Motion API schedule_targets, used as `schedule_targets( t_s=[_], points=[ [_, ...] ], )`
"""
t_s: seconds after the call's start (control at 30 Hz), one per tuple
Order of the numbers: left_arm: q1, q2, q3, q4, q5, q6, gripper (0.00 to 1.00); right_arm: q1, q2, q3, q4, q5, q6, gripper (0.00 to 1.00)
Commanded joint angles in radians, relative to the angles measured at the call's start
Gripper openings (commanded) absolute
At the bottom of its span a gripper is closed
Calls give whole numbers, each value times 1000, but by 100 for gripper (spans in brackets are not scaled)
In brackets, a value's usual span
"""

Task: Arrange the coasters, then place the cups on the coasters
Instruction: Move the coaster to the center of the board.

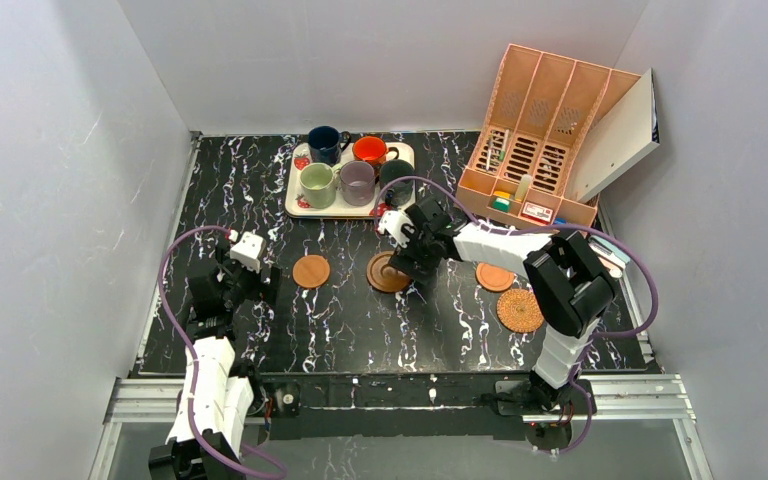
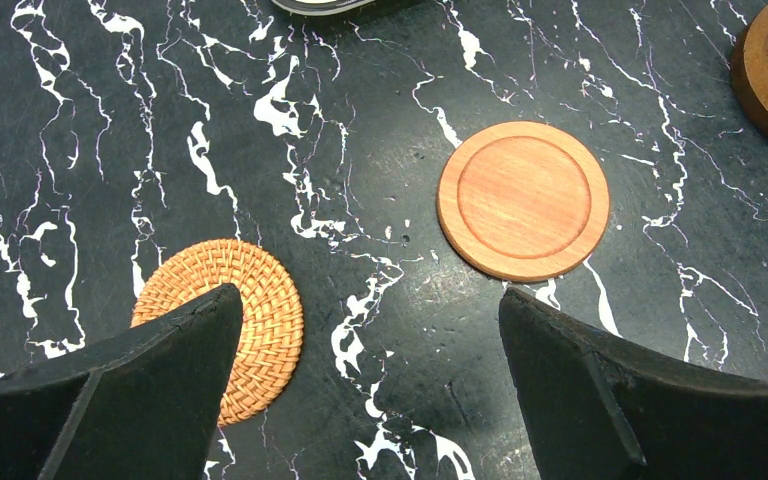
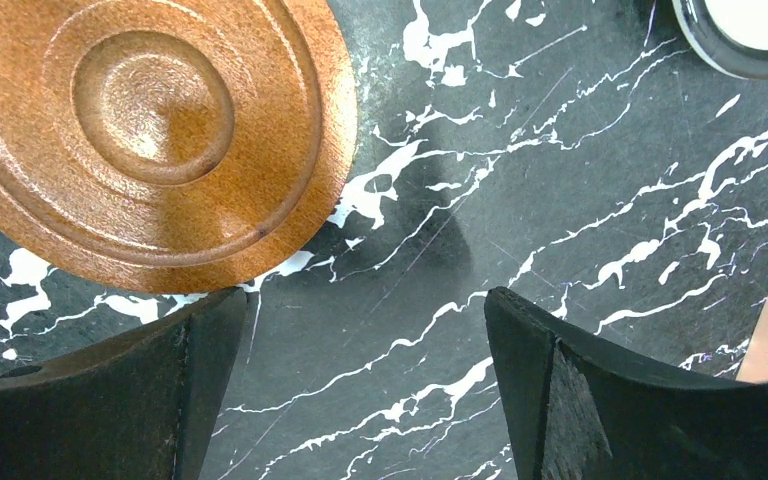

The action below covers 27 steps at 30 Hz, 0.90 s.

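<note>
Top external view: both my claws hang wide and empty low over the coasters, cups at the far end.

Nearest me on the right lies the woven coaster (image 1: 520, 310), with a smooth coaster (image 1: 495, 277) just beyond it. My left claw (image 2: 370, 310) gapes above the marbled table (image 1: 360, 330), its left finger covering part of a second woven coaster (image 2: 260, 290), and a second smooth coaster (image 2: 523, 200) lies ahead to the right. My right claw (image 3: 365, 305) stands wide just beside the ringed coaster (image 3: 150, 130), holding nothing. Farthest back, the five cups (image 1: 357, 183) stand together on the white tray (image 1: 345, 210).
</note>
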Motion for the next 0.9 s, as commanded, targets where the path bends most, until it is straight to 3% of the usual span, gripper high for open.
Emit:
schedule_targets(
  t_s=[0.0,0.87],
  points=[
    [6,-3,-11,7,2,10,98,20,32,1,3,-9,12,99],
    [7,-13,-12,4,0,11,98,13,-164,-45,33,-57,-18,99]
  ],
)
